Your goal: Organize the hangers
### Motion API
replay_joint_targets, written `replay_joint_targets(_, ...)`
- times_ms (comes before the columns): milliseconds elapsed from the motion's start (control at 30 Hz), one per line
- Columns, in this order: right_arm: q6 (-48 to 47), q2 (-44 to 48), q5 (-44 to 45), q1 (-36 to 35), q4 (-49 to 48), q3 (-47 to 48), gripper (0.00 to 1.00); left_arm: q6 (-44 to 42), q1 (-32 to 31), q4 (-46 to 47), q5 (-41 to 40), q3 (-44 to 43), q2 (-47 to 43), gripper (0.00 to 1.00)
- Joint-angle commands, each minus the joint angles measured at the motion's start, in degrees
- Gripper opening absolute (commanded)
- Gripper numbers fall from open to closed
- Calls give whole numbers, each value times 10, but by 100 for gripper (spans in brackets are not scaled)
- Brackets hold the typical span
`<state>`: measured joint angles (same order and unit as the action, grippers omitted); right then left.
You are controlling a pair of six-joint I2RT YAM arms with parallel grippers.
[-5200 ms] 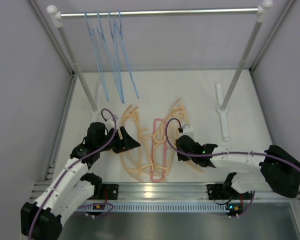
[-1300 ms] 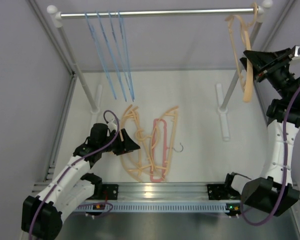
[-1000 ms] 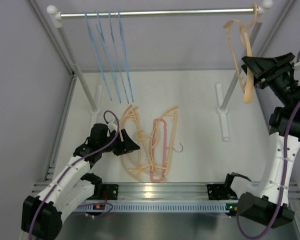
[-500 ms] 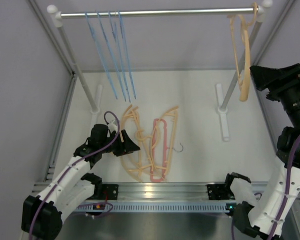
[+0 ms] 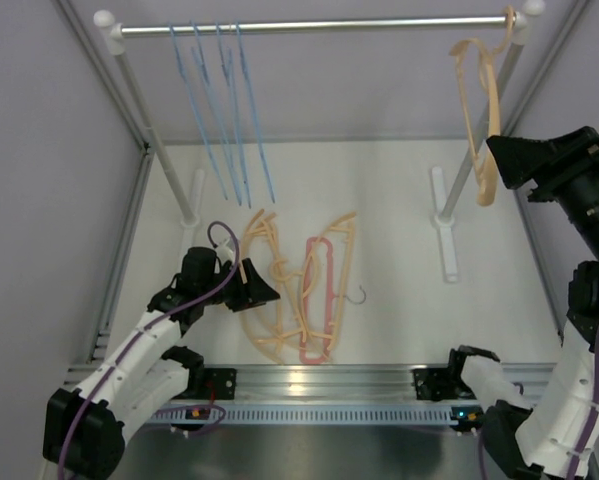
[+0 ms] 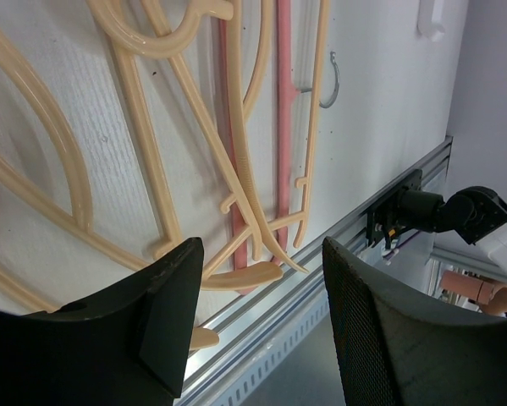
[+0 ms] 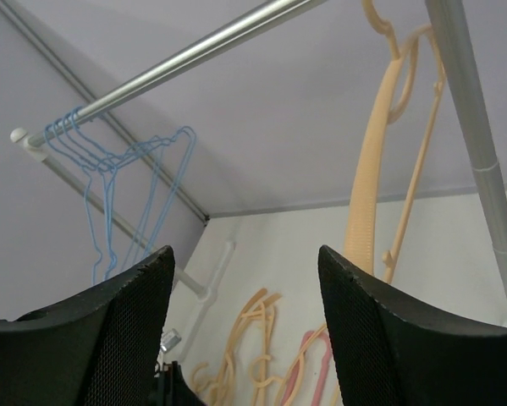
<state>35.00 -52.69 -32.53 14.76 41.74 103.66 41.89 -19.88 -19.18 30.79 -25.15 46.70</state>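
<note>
Five up, a heap to go: four light-blue wire hangers hung toward the left end of the rail, one peach hanger hooked at its right end. Unsorted on the tabletop, near centre, a tangle of peach hangers with the pink-red hanger among them. High at right, the right gripper just beside the hung peach one, jaws apart, nothing held. Low at the tangle's left edge, the left gripper, partly open, empty. By appearances, about half done.

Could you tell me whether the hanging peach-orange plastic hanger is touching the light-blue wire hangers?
Apart: the top view shows long bare silver rail between the peach-orange plastic hanger and light-blue wire hangers.
</note>
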Motion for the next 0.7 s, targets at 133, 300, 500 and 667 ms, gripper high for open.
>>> replay_joint_targets(133,-51,-106,114,-201,65,106,67,0,-2,34,-16,-28,14,63)
replay_joint_targets(300,-128,-210,483,-504,140,228,69,2,-2,34,-23,-30,18,63)
replay_joint_targets(500,-100,-167,663,-659,54,-39,67,1,-2,34,-33,-33,14,63)
replay_joint_targets(667,-24,-124,701,-761,-19,-257,50,7,-1,34,-52,-32,21,63)
